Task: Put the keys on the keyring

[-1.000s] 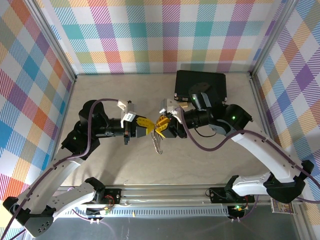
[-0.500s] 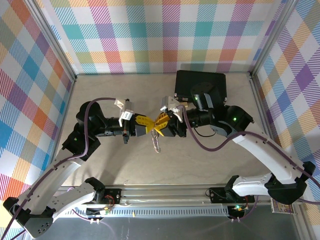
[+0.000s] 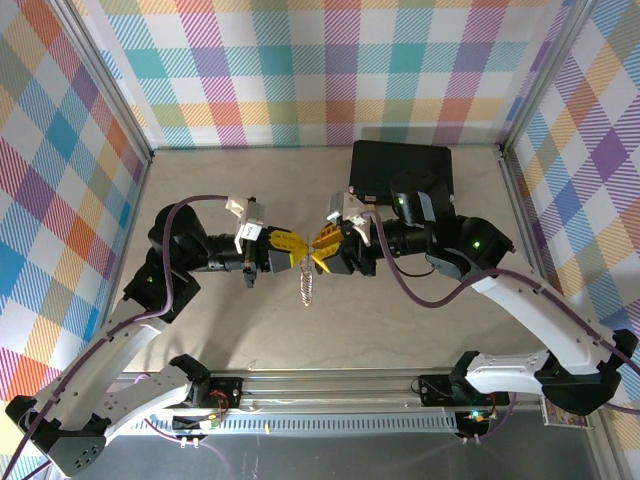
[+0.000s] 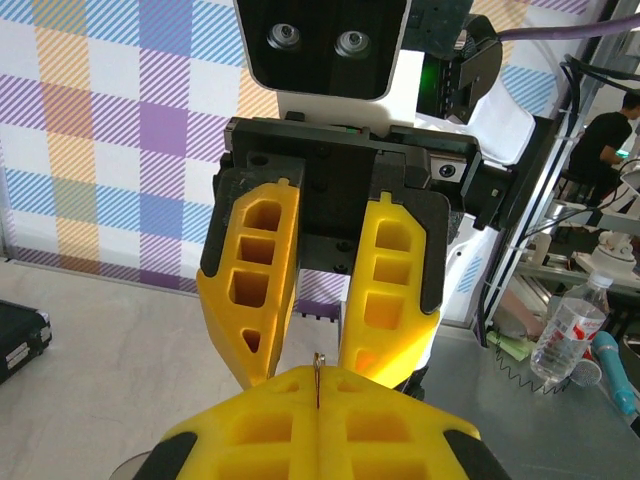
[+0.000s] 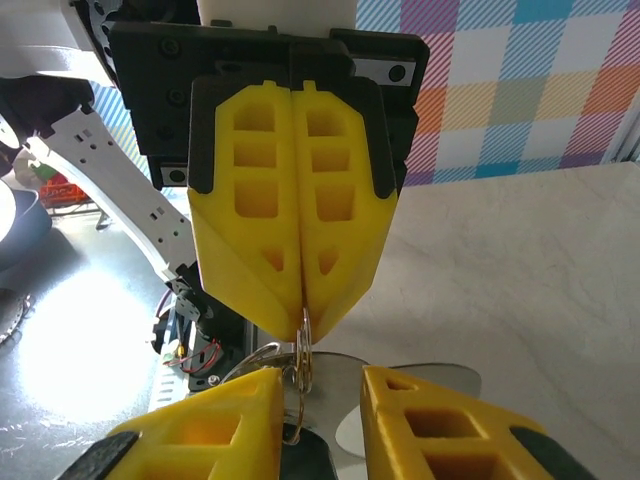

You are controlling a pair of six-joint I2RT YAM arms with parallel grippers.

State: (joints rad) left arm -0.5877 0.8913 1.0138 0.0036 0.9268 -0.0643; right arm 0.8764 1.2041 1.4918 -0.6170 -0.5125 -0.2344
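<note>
Left pincer (image 3: 288, 246) clenched on thin wire of keyring (image 3: 306, 285), likely to hold it steady mid-air over middle of surface (image 3: 230, 330) with chain dangling below; right pincer (image 3: 322, 250) faces it tip to tip, likely to thread key; its jaws stand partly apart, ring wire between them, grasp cannot be told; key too small to make out; bare surface below and near; black case (image 3: 400, 165) far right, apart; walls well apart.
</note>
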